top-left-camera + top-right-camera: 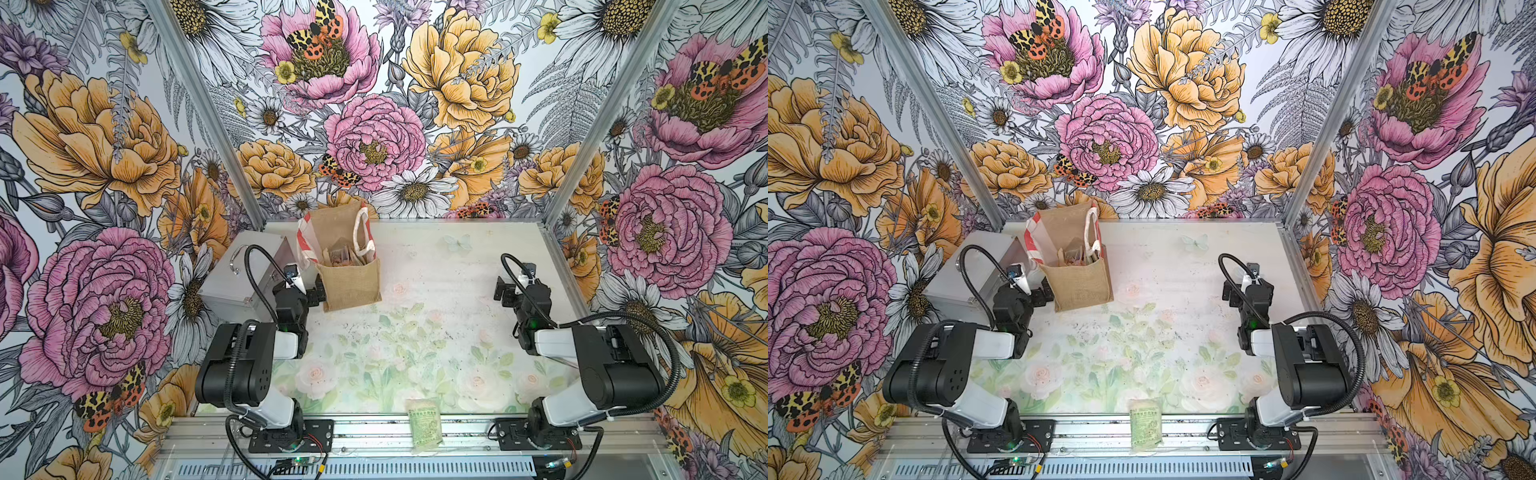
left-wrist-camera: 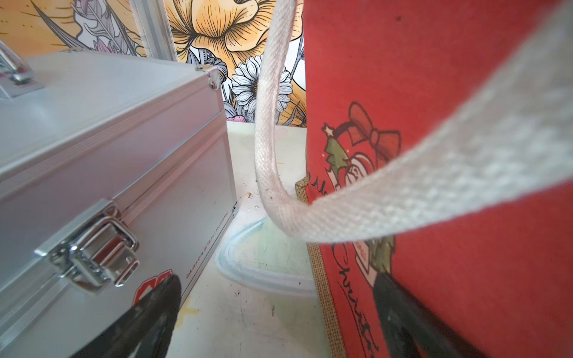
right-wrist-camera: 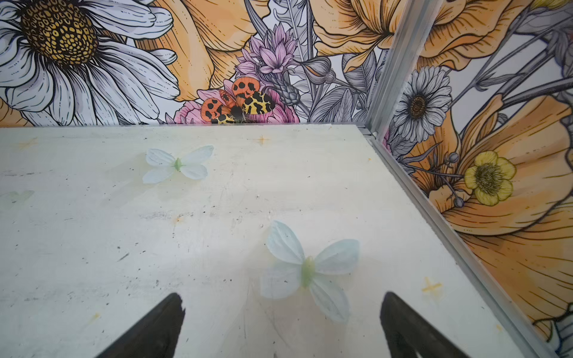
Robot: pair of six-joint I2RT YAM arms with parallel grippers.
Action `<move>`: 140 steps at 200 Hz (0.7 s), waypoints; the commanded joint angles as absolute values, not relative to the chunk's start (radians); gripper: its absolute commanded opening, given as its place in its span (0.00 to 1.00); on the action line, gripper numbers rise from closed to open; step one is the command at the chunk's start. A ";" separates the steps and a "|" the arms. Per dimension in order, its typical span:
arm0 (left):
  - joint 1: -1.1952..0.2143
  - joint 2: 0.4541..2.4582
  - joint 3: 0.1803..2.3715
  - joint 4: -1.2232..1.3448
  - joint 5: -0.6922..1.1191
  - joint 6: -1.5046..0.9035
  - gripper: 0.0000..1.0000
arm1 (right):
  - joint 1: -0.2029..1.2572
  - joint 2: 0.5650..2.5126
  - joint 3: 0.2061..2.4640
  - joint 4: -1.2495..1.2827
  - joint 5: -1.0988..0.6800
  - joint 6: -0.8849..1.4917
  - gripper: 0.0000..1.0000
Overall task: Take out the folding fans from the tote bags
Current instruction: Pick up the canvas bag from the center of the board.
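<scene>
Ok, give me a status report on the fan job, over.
Left gripper open beside the bag, empty. Right gripper open over the table. Fans in the bag. Bag handle hangs ahead of left gripper; metal case close alongside.

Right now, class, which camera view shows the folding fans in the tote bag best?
Both top views do: they look down into the open tote bag, where the folding fans show as small pale sticks. The left wrist view shows only the bag's red outside and none of the fans. The right wrist view shows neither.
</scene>
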State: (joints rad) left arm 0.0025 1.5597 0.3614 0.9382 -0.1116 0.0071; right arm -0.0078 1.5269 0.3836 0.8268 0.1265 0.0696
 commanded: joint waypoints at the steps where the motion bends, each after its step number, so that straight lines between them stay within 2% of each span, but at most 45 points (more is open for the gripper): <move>1: 0.000 1.553 0.379 0.942 -0.117 0.013 0.99 | -0.012 1.529 0.402 0.835 0.115 0.080 1.00; 140: 0.016 1.554 0.377 0.943 -0.078 0.003 0.99 | -0.012 1.529 0.402 0.835 0.113 0.078 1.00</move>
State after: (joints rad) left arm 0.0074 1.5597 0.3614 0.9386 -0.1032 0.0067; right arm -0.0078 1.5269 0.3836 0.8265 0.1265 0.0696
